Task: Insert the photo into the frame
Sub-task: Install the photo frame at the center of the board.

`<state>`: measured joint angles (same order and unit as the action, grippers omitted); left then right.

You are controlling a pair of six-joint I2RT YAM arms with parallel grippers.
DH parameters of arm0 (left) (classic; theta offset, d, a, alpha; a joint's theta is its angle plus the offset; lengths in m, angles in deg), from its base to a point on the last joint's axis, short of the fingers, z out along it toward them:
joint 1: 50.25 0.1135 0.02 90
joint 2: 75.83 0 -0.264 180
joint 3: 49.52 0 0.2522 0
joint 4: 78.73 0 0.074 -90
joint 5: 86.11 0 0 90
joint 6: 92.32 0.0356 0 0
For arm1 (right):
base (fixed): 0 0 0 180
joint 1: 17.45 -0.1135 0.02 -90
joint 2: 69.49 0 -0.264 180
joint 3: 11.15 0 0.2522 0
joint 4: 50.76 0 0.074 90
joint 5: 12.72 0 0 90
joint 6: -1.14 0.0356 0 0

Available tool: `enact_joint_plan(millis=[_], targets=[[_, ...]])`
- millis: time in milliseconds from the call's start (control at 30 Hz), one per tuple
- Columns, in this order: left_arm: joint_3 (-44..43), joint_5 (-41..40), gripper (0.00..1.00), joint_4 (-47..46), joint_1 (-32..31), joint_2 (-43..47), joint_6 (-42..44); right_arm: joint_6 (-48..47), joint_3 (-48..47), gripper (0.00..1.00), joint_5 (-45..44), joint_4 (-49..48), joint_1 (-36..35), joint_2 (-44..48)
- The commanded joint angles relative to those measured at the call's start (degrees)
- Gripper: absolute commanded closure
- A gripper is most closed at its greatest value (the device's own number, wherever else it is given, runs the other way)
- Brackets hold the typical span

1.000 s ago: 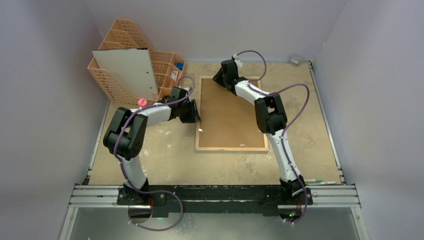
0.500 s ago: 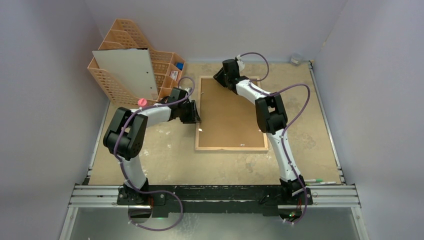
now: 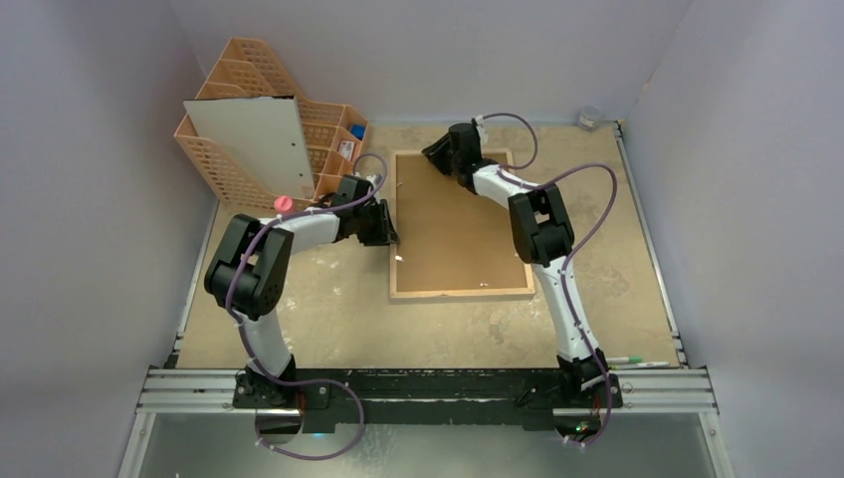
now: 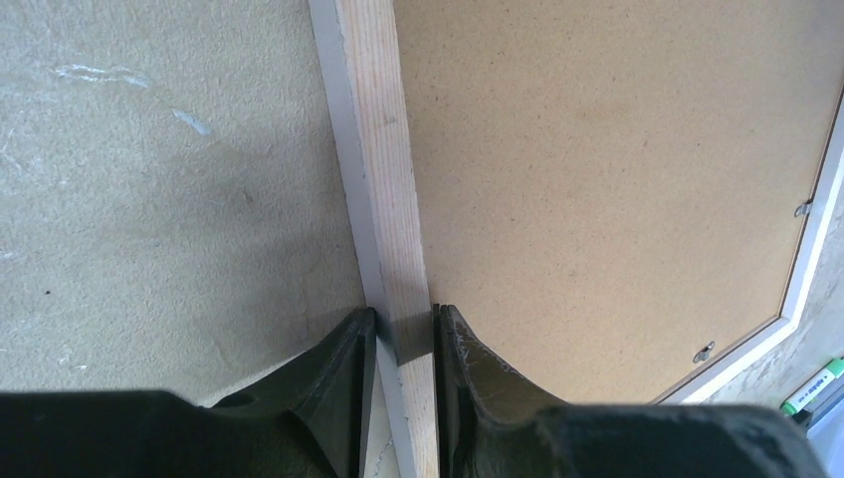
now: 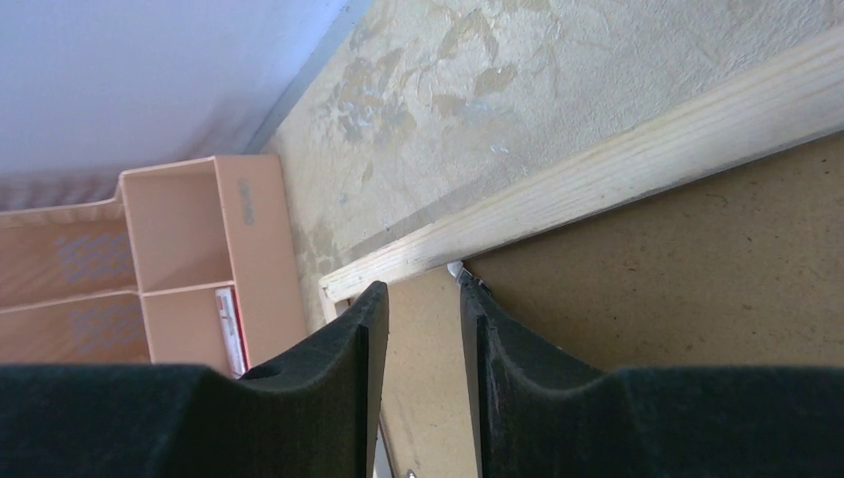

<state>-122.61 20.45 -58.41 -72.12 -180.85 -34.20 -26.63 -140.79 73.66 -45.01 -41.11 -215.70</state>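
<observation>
Frame (image 3: 460,293) lies face down on the table (image 3: 318,309), wood rim up, with a brown board (image 3: 453,224) filling its back. My left gripper (image 3: 386,227) is at the frame's left edge. In the left wrist view my fingers (image 4: 403,334) are clamped across that rim (image 4: 383,149), one pad on the outer side and one on the board (image 4: 597,179) side. My right gripper (image 3: 438,157) hangs over the frame's far left corner. There the fingers (image 5: 423,309) stand a narrow gap apart, holding nothing, just above the board (image 5: 697,259) and beside a small metal clip (image 5: 460,271) under the far rim (image 5: 637,164). The photo (image 3: 254,144) stands white side out in the organiser (image 3: 214,171), off the frame's far left corner. Bare table runs along the frame's left edge, its near edge and its right edge.
</observation>
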Motion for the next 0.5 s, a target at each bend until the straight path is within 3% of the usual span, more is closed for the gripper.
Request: enact_joint_plan(millis=[0,467], targets=[[1.9,-0.2,0.74,4.1,0.0,0.4,1.9,2.3,7.8,0.64,2.9,-5.2,-0.2,0.2],[1.7,-0.5,0.72,4.4,0.0,-0.3,2.0,1.8,7.3,0.64,3.4,-6.5,-0.2,-0.1]])
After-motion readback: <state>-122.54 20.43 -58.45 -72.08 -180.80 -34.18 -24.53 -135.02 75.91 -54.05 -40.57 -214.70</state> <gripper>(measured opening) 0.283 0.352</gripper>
